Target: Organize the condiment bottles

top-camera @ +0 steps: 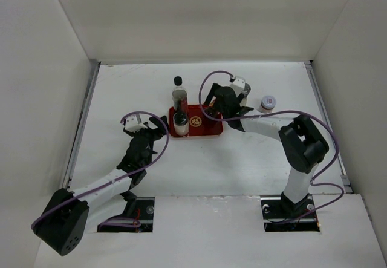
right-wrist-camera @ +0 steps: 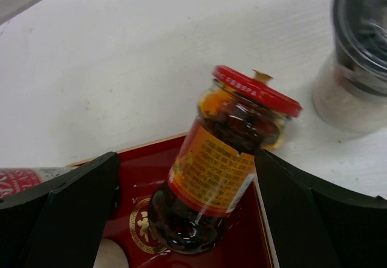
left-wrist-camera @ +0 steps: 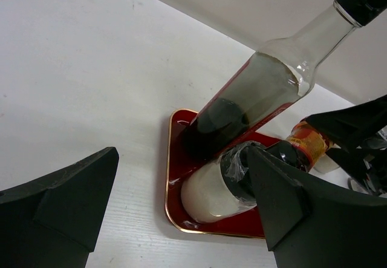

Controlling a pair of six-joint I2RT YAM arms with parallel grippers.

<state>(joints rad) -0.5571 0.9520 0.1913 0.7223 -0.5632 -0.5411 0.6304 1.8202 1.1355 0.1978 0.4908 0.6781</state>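
Observation:
A flat red tray (top-camera: 208,130) holds three bottles. The tall black-capped dark bottle (top-camera: 178,92) stands at its back left, and it shows in the left wrist view (left-wrist-camera: 260,92). A whitish shaker (top-camera: 180,121) with a dark cap stands in front of it (left-wrist-camera: 211,192). The red-capped orange jar (right-wrist-camera: 224,159) stands on the tray's right part between the spread fingers of my right gripper (right-wrist-camera: 184,159), which is open; that gripper (top-camera: 228,106) hides the jar from above. My left gripper (top-camera: 158,127) is open and empty just left of the tray (left-wrist-camera: 181,159).
A grey-capped whitish shaker (top-camera: 244,88) stands on the table behind the tray's right end and shows in the right wrist view (right-wrist-camera: 357,56). A small jar (top-camera: 266,103) stands further right. White walls enclose the table on three sides.

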